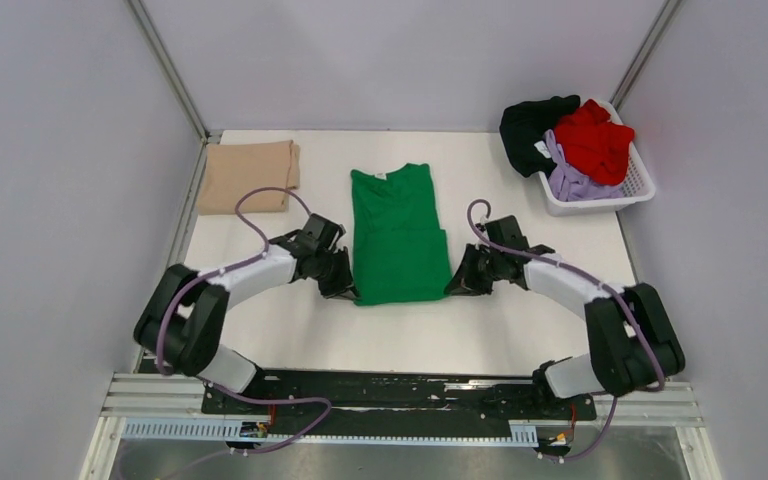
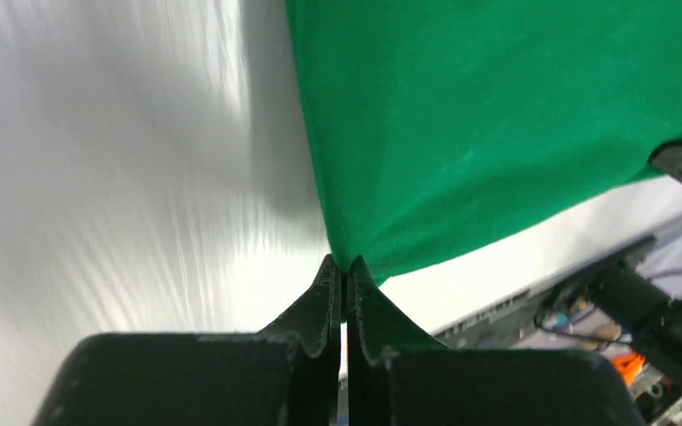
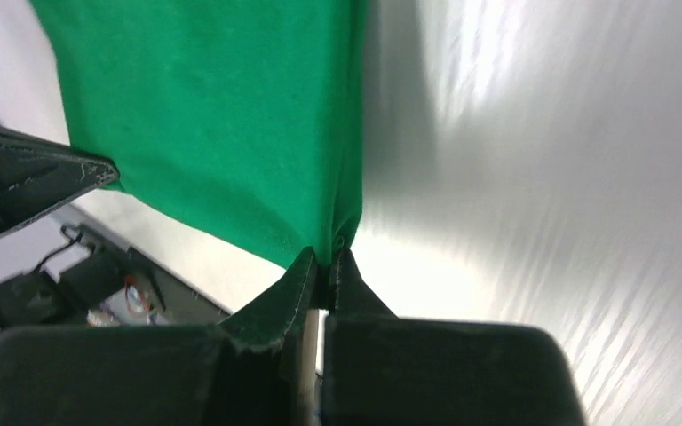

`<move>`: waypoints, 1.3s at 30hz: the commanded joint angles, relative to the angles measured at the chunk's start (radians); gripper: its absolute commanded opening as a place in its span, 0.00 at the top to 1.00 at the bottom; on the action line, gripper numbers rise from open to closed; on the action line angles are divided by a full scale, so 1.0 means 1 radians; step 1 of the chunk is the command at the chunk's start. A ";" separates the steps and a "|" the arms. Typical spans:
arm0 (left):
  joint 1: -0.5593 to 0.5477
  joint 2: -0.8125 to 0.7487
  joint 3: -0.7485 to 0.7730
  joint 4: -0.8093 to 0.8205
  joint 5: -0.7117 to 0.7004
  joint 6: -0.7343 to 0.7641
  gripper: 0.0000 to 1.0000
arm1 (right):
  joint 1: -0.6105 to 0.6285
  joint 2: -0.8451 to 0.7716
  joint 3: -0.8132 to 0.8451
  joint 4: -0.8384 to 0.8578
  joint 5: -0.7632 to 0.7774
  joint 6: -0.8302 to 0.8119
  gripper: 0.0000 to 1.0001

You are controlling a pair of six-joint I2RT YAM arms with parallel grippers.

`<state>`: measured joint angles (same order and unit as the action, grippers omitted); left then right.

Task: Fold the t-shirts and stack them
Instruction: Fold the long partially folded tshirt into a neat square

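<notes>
A bright green t-shirt (image 1: pixel 397 235) lies on the white table (image 1: pixel 290 330), sides folded in, collar at the far end. My left gripper (image 1: pixel 345 290) is shut on its near left corner; the left wrist view shows the jaws (image 2: pixel 344 263) pinching green cloth (image 2: pixel 497 115). My right gripper (image 1: pixel 457 284) is shut on its near right corner; the right wrist view shows the jaws (image 3: pixel 324 259) pinching green cloth (image 3: pixel 213 115). A folded tan t-shirt (image 1: pixel 248 176) lies at the far left. Black (image 1: pixel 532 125), red (image 1: pixel 596 138) and lavender (image 1: pixel 572 178) shirts sit in the basket.
The white plastic basket (image 1: pixel 632 190) stands at the far right corner of the table. Grey walls close in the table on three sides. The metal rail with the arm bases (image 1: pixel 400 400) runs along the near edge.
</notes>
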<state>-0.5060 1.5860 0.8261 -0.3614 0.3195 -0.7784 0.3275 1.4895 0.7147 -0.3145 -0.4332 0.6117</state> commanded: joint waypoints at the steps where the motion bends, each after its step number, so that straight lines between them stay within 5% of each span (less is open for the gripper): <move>1: -0.024 -0.268 -0.051 -0.177 0.012 0.037 1.00 | 0.034 -0.220 -0.049 -0.115 -0.069 0.000 1.00; 6: -0.032 -0.571 -0.040 -0.297 0.035 0.023 1.00 | 0.046 -0.449 -0.033 -0.154 -0.193 0.032 1.00; 12: -0.032 -0.680 0.041 -0.336 -0.047 0.036 1.00 | 0.042 -0.480 0.087 -0.128 -0.266 0.025 1.00; 19: -0.005 -0.595 0.112 -0.289 -0.176 0.017 1.00 | 0.004 -0.324 0.195 -0.011 -0.364 0.036 1.00; 39: 0.246 -0.216 0.318 -0.170 -0.113 0.135 1.00 | -0.134 0.140 0.484 0.043 -0.435 0.022 1.00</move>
<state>-0.2977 1.3010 1.0698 -0.5606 0.2527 -0.7105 0.2226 1.5581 1.1221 -0.3168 -0.8345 0.6449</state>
